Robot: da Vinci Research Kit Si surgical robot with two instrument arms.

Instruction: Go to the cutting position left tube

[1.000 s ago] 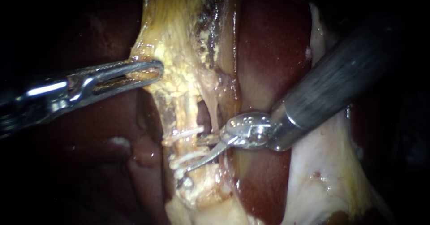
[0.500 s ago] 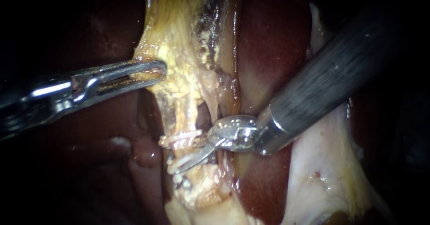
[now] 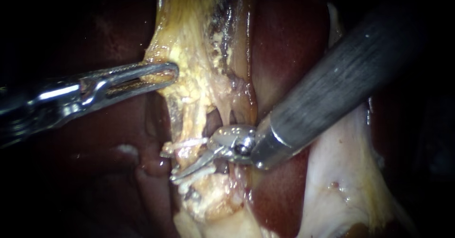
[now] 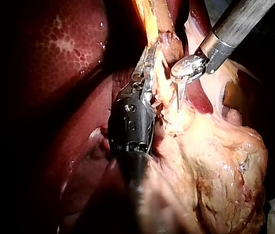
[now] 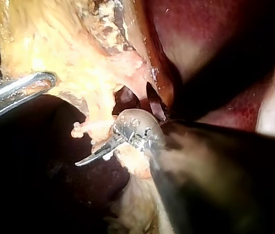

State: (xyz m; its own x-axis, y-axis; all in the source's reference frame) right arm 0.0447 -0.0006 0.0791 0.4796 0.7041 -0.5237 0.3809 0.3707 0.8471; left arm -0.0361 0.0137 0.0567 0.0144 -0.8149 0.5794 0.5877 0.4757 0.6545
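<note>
Right instrument (image 3: 177, 174): blades narrowly apart, nothing gripped. One blade lies across left tube (image 3: 188, 124), between upper clip (image 3: 184, 144) and lower clip (image 3: 196, 175).
Judgement: cutting position about reached. Tube uncut, far blade hidden.
Left instrument (image 3: 159, 73): jaws clamped on yellow tissue (image 3: 189, 84), taut beside liver (image 3: 284, 53).
No containers in view.

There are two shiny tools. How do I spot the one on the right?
Find the red liver in the middle of the endoscope view. A thick grey shaft crosses it from the upper right: that is the right instrument. Unlike the flat, slotted left instrument holding yellow tissue, its thin pointed tip lies across the tube.
</note>
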